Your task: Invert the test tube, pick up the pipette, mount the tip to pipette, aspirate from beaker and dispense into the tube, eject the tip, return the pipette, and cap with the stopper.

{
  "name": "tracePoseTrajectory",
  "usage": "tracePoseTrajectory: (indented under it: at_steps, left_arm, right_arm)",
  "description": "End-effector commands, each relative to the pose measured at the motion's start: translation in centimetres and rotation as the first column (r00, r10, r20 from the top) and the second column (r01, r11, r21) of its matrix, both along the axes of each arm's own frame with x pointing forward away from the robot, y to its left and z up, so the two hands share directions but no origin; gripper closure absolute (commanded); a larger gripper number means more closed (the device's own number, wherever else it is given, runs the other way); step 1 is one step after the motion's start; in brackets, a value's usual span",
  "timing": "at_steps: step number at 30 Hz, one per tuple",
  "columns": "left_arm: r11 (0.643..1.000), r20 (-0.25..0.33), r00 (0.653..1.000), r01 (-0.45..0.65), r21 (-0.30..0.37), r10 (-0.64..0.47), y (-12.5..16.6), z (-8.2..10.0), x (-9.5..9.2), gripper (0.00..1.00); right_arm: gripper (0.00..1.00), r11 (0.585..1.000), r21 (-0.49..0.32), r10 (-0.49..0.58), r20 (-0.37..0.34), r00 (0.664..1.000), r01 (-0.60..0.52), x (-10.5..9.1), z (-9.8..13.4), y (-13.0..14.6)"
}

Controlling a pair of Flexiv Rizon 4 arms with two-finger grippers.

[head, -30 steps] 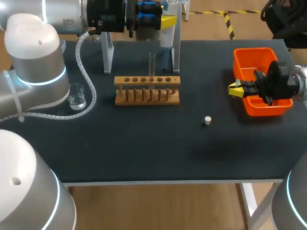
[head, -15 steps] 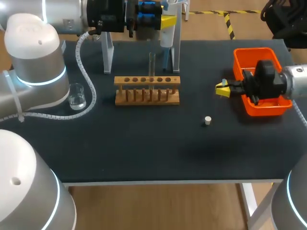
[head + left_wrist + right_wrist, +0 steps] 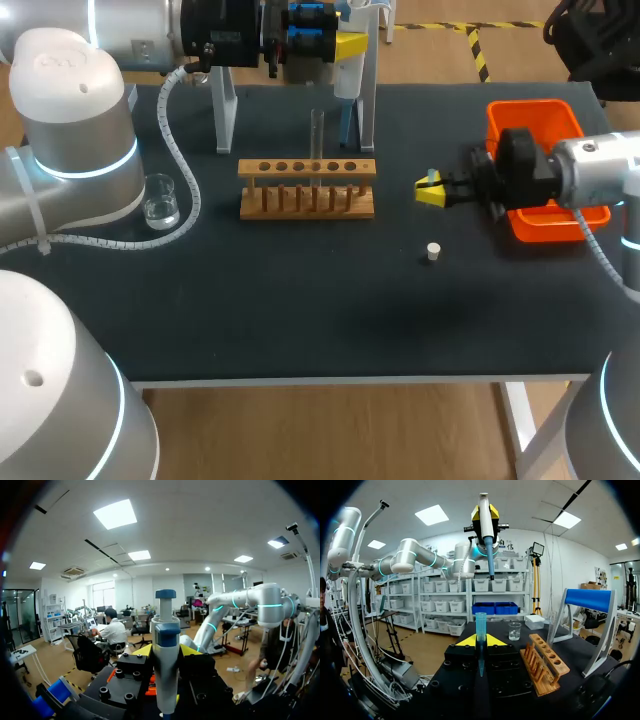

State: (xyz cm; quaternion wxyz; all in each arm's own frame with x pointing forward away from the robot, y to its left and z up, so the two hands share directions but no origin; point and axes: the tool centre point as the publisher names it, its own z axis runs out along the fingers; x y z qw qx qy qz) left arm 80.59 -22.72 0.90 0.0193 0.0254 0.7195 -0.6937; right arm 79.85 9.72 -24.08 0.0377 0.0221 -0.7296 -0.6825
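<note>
Dark bench (image 3: 300, 310), near-left corner hidden behind arm housings. Orange bin (image 3: 530, 106) at the right, partly covered by the right arm. Wooden rack (image 3: 307, 190) mid-bench, holding one tube (image 3: 317, 130) upright. Above the far edge, left end effector (image 3: 345, 45) closed on the pipette (image 3: 165, 670), fingers mostly hidden behind its body. Beaker (image 3: 160, 200) left of the rack, beside the left arm. Right end effector (image 3: 430, 190) between rack and bin, pinching a blue tip (image 3: 480, 630). Small stopper (image 3: 433, 252) lying on the bench nearby, untouched.
</note>
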Motion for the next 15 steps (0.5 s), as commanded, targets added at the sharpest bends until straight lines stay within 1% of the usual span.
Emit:
tracePoseTrajectory:
  at_steps: [1, 5, 6, 12, 15]
  left_arm:
    - [1.0, -0.001, 1.0, 0.002, 0.002, -0.002, 0.1, 0.1, 0.0, 1.0]
    - [1.0, -0.001, 1.0, 0.002, 0.002, -0.002, 0.1, 0.1, 0.0, 1.0]
    - [1.0, 0.003, 1.0, 0.0, -0.009, 0.0, 0.1, 0.0, 0.0, 1.0]
    - [1.0, 0.016, 1.0, -0.01, -0.026, 0.011, 0.4, 0.0, -0.2, 1.0]
    - [1.0, 0.013, 1.0, -0.012, -0.021, 0.012, 0.4, 0.0, -0.2, 1.0]
  right_arm:
    - [1.0, 1.0, -0.003, 0.0, 0.002, 1.0, 0.0, -0.1, -0.2, 1.9]
    - [1.0, 1.0, 0.002, 0.004, 0.0, 1.0, -0.004, -0.2, -0.2, 2.8]
    - [1.0, 1.0, 0.003, 0.005, 0.0, 1.0, -0.005, -0.3, -0.2, 2.9]
    - [1.0, 1.0, 0.009, 0.006, 0.002, 1.0, -0.006, -0.5, -0.1, 3.5]
    - [1.0, 1.0, 0.01, 0.007, 0.003, 1.0, -0.007, -0.5, 0.0, 3.6]
